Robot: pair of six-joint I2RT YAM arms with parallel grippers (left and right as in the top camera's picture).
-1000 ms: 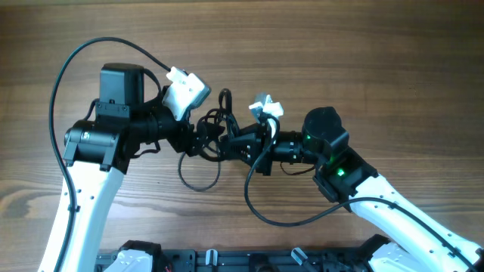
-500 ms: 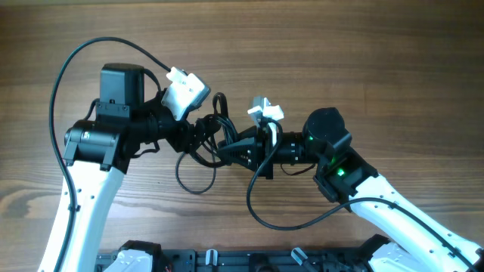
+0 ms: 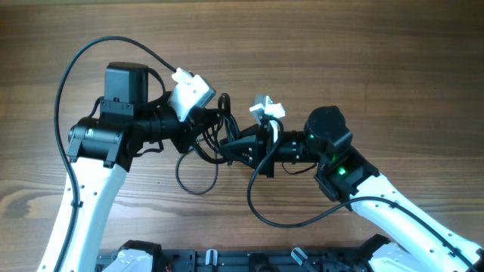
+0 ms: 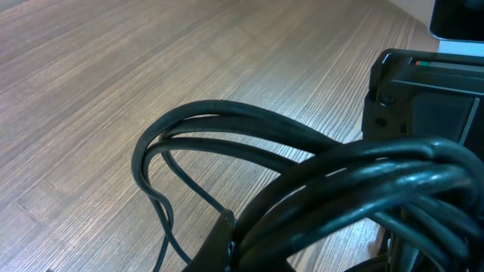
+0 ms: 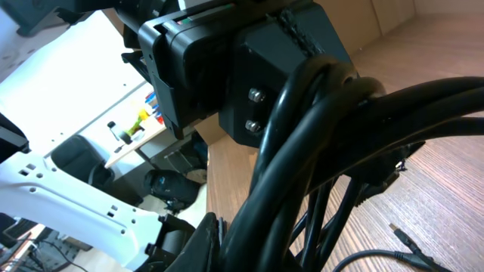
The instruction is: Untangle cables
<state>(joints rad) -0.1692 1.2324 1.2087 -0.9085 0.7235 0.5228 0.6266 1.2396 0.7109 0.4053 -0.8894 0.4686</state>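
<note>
Bunching between both grippers, the cables (image 3: 218, 121) sit mid-scene, w/ one loop trailing onto the table (image 3: 340, 45). Left gripper (image 3: 203, 137) fingers are pinched together on the bundle. Right gripper (image 3: 231, 149) looks clamped on it too, tho its wrist view's crowded.

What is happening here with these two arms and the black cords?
Two robot arms are working on a tangled bundle of thin black cables above the wooden table. The left gripper and the right gripper meet at the bundle, and both are closed on it. The cables are not separated yet.
</note>
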